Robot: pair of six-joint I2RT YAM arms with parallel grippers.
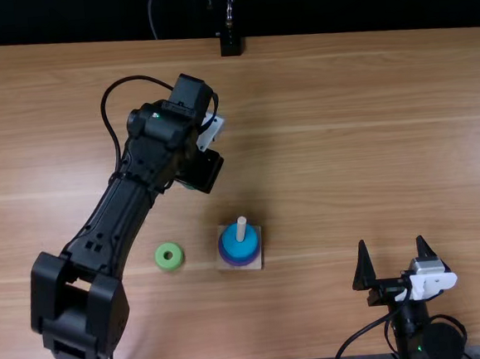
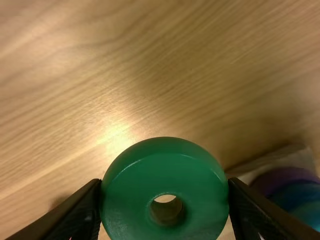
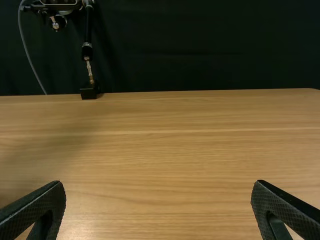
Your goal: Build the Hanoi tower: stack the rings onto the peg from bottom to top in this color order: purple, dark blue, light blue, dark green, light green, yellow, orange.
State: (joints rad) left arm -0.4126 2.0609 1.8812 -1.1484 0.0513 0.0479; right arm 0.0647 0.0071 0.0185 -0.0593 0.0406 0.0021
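A ring (image 1: 161, 260) lies left of the peg (image 1: 241, 228), which bears perhaps three others (image 1: 235, 246).

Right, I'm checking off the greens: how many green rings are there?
2. The light green ring lies on the table, left of the peg in the top view; the dark green ring is held in the left claw. The left arm may hide others.

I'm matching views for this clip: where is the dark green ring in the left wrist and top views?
Left wrist view: dark green ring held between the left gripper's fingers.
Top view: its edge peeks out under that gripper, above and left of the peg.
Shared landmark: purple ring on its base.
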